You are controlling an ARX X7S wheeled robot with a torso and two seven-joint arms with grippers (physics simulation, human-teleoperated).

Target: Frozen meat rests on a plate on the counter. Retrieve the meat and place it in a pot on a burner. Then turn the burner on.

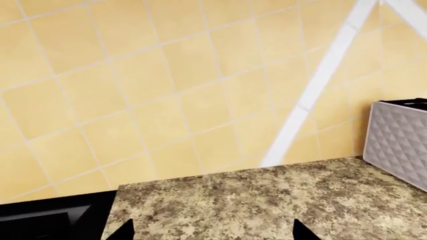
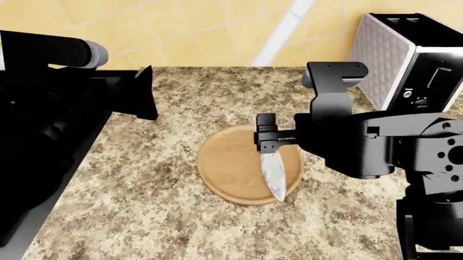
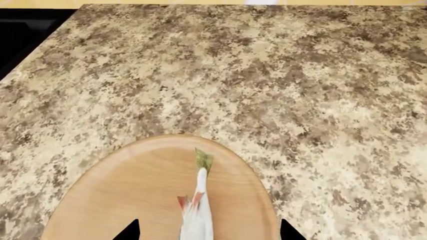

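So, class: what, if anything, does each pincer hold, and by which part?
The right pincer is open above the frozen meat, holding nothing; the meat lies on the plate. The left pincer is open, holding nothing.

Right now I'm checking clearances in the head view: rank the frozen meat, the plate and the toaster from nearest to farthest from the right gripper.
1. The frozen meat, lying on the plate, just below the open right gripper.
2. The plate, on the counter just below.
3. The toaster, back on the counter's right side, clearly farthest.
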